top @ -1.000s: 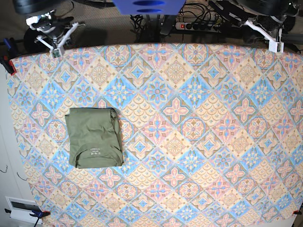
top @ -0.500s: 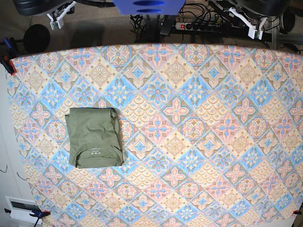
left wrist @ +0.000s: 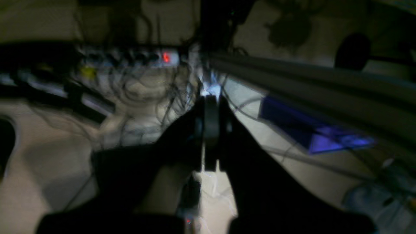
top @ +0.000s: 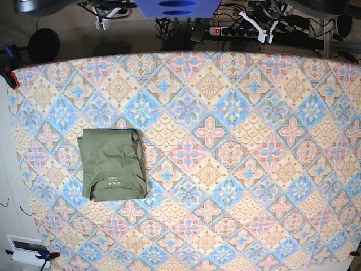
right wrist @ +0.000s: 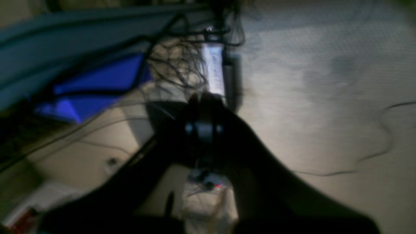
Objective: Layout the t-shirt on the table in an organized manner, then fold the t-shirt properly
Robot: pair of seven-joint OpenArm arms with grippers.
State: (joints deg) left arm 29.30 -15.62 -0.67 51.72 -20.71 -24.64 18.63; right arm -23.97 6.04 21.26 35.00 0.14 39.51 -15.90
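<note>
While the t-shirt [top: 111,164] lies folded on the counter [top: 237,169], left gripper [left wrist: 210,130] and right gripper [right wrist: 204,130] — blurred, apparently empty — are closed.

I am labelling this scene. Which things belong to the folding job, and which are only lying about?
Job: t-shirt, folded; table; left gripper, right gripper, both shut.
Lying about: power strip; cables; clamp.
</note>
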